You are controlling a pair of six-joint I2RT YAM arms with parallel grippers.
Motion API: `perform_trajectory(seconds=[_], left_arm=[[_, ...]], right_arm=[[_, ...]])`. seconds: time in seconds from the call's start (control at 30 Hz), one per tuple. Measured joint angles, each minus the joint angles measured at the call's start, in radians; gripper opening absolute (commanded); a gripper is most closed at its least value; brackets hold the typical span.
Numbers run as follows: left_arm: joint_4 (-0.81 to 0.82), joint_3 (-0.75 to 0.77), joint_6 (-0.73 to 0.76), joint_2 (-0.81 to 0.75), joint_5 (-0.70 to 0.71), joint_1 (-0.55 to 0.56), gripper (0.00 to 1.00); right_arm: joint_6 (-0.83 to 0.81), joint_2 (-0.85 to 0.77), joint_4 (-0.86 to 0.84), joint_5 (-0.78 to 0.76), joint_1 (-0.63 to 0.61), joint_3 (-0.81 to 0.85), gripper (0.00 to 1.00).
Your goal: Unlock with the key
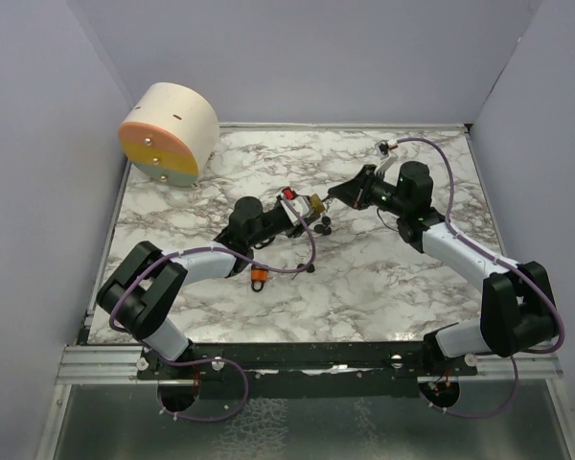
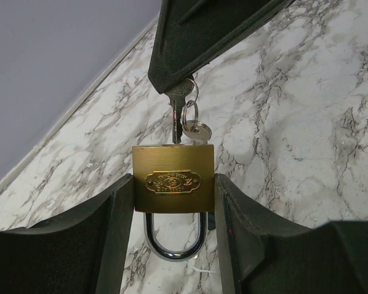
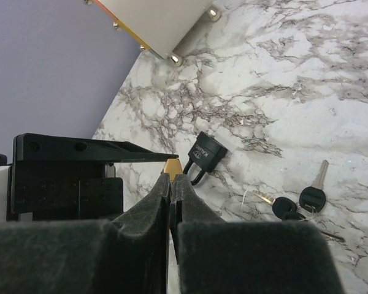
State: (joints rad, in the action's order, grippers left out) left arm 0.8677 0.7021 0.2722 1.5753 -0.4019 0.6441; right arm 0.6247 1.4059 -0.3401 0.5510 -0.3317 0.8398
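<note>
Brass padlock (image 2: 173, 180), rectangular with an oval embossed plate and a chrome shackle, is held over the middle of the white, grey-veined marble tabletop (image 2: 306, 122). The left pincer (image 2: 172, 208) pinches the brass padlock by its two narrow sides, one black padded finger (image 2: 119, 214) against each. The shackle points back toward the wrist camera, and both of its legs are seated in the body.

The right pincer (image 2: 178, 82) faces it from the opposite side, pressed together on the head of a silver key (image 2: 176, 122). The key's blade meets the far edge of the lock body; how deep it sits cannot be told. A second silver key on a small ring (image 2: 197, 130) dangles just beside the first. In the right wrist view the pads (image 3: 141, 233) lie flat against each other, with a sliver of brass showing past their tips.

A small black padlock (image 3: 205, 153) lies on the tabletop, with a bunch of black-headed keys (image 3: 297, 202) near it. A small orange object (image 1: 258, 278) lies near the left arm. A round cream drum with an orange and green face (image 1: 168, 134) stands at the far left corner.
</note>
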Motion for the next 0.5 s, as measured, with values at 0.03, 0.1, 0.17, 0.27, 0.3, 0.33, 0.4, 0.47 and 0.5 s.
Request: perform_trajectory(seconds=[0.03, 0.1, 0.17, 0.27, 0.3, 0.33, 0.4, 0.47, 0.5], left_arm=[[0.0, 0.0, 0.0, 0.0, 0.0, 0.002, 0.0], [0.0, 0.0, 0.0, 0.0, 0.0, 0.003, 0.0], [0.0, 0.0, 0.001, 0.0, 0.0, 0.005, 0.0], [0.0, 0.0, 0.005, 0.0, 0.0, 0.006, 0.0], [0.0, 0.0, 0.006, 0.0, 0.0, 0.007, 0.0], [0.0, 0.0, 0.008, 0.0, 0.0, 0.008, 0.0], [-0.001, 0.0, 0.01, 0.0, 0.0, 0.009, 0.0], [-0.001, 0.0, 0.013, 0.0, 0.0, 0.013, 0.0], [-0.001, 0.0, 0.014, 0.0, -0.001, 0.014, 0.0]], right_arm=[[0.0, 0.0, -0.001, 0.001, 0.0, -0.002, 0.01], [0.0, 0.0, -0.001, 0.004, 0.0, -0.004, 0.01], [0.0, 0.0, -0.002, 0.005, 0.0, -0.005, 0.01], [0.0, 0.0, -0.003, 0.006, 0.0, -0.007, 0.01], [0.0, 0.0, -0.003, 0.007, 0.0, -0.007, 0.01], [0.0, 0.001, -0.004, 0.008, 0.0, -0.007, 0.01], [0.0, 0.002, -0.004, 0.008, 0.0, -0.007, 0.01], [0.0, 0.002, -0.005, 0.008, 0.0, -0.007, 0.01], [0.0, 0.003, -0.005, 0.009, 0.0, -0.007, 0.01]])
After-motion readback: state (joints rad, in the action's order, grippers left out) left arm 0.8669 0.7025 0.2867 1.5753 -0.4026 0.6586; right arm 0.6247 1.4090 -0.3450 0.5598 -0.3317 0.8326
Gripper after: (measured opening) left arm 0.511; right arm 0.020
